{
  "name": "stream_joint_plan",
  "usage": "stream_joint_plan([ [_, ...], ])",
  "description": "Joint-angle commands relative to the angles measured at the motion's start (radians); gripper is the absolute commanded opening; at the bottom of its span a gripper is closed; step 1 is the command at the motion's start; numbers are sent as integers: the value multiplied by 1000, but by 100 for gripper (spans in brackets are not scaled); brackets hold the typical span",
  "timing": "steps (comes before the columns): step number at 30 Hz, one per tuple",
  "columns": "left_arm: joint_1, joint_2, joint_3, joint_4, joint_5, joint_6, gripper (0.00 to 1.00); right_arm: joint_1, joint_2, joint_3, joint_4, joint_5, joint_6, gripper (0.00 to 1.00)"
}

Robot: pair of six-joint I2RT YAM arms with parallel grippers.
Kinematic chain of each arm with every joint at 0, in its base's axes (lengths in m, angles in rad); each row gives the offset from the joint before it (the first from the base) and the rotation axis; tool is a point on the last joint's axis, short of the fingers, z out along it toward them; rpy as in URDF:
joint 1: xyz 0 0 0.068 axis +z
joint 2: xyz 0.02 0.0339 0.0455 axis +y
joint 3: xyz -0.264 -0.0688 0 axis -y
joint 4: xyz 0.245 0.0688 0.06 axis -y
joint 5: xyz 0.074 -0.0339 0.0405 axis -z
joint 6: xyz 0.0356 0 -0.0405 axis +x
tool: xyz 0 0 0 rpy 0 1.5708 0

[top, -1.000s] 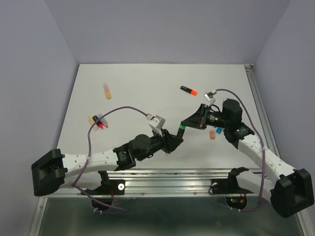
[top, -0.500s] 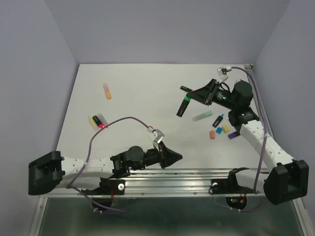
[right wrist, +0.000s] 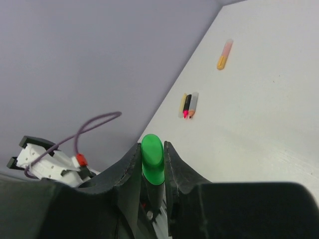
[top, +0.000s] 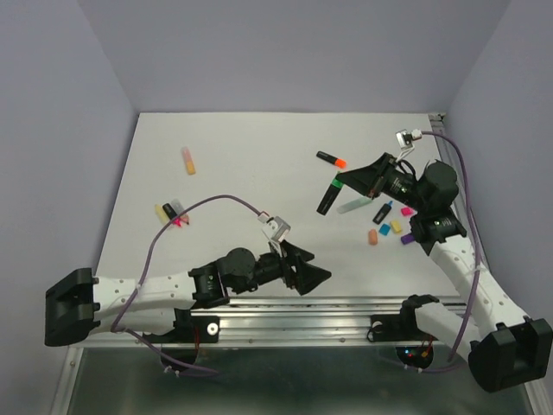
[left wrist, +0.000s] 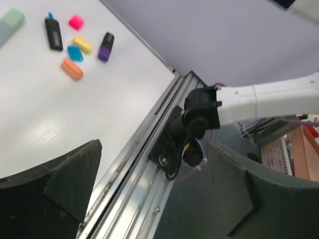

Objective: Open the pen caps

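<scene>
My right gripper (top: 340, 184) is shut on a black highlighter with a green cap (top: 327, 197), held above the table; in the right wrist view the green cap (right wrist: 152, 152) sits pinched between the fingers of that gripper (right wrist: 152, 145). My left gripper (top: 313, 275) hangs open and empty over the table's near rail, and the left wrist view shows nothing between its fingers (left wrist: 75, 174). Loose caps lie at the right: orange (left wrist: 72, 68), blue (left wrist: 75, 53), yellow (left wrist: 82, 45) and pink (left wrist: 76, 21). An orange-capped highlighter (top: 331, 159) lies behind.
A purple-capped pen (left wrist: 105, 47), an uncapped black pen (left wrist: 53, 34) and a pastel green pen (top: 354, 205) lie by the loose caps. A pastel highlighter (top: 187, 160) and a small cluster of pens (top: 170, 212) lie at the left. The metal rail (left wrist: 134, 164) runs along the near edge.
The two grippers have parted. The right one carried the green-capped highlighter to the back right. The left one pulled back to the near rail and opened wide.
</scene>
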Motion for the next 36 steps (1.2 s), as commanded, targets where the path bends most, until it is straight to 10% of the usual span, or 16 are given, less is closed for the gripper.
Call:
stream_joint_plan([
  [1, 8, -42, 116, -51, -96, 78, 99, 5, -80, -98, -13, 1, -26, 1],
  [22, 125, 212, 372, -27, 32, 167, 96, 58, -229, -311, 143, -131, 139, 1],
  [28, 140, 235, 378, -17, 80, 164, 52, 62, -215, -309, 197, -113, 157, 1],
  [31, 140, 238, 369, -16, 86, 151, 0, 63, -186, -297, 237, -114, 169, 1],
  [36, 140, 186, 257, 140, 157, 130, 0, 63, -148, -265, 185, 13, 90, 1],
])
